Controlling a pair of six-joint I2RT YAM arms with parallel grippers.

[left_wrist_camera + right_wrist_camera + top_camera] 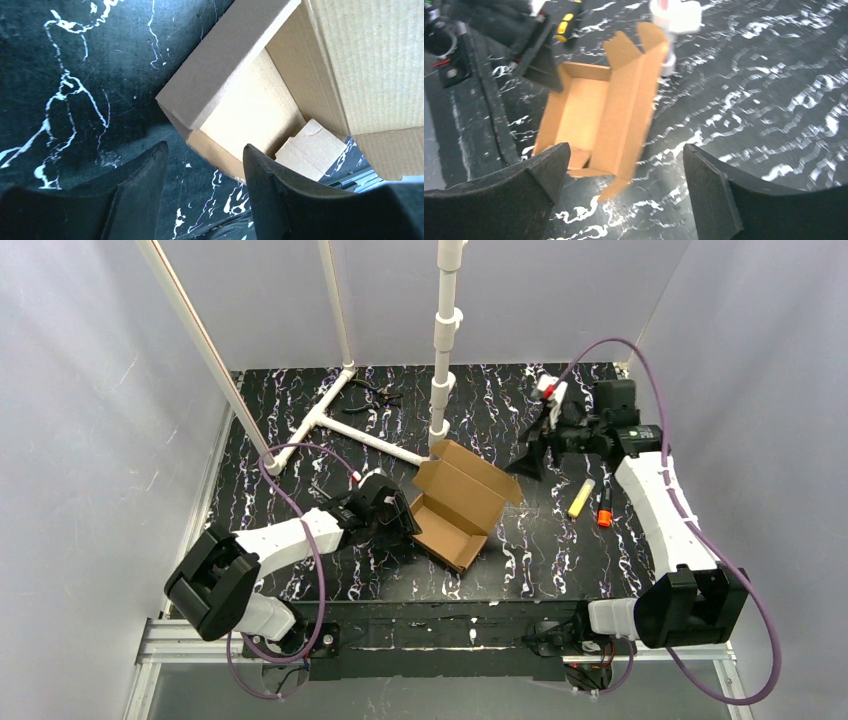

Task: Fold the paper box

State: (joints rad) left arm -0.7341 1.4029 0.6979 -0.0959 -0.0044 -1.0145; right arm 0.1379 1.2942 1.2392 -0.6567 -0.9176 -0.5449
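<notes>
The paper box (458, 510) is a brown cardboard mailer standing as an open tray in the middle of the table, its lid raised at the back. It also shows in the left wrist view (250, 95) and in the right wrist view (596, 115). My left gripper (408, 518) is open and empty, right beside the box's left wall; in its own view the fingers (145, 175) frame the box's near corner. My right gripper (530, 455) is open and empty, off the box's back right, apart from it.
A white pipe frame (340, 425) and an upright pipe (443, 340) stand at the back. A yellow marker (581, 498) and an orange marker (604, 508) lie right of the box. A small dark tool (378, 393) lies at the back.
</notes>
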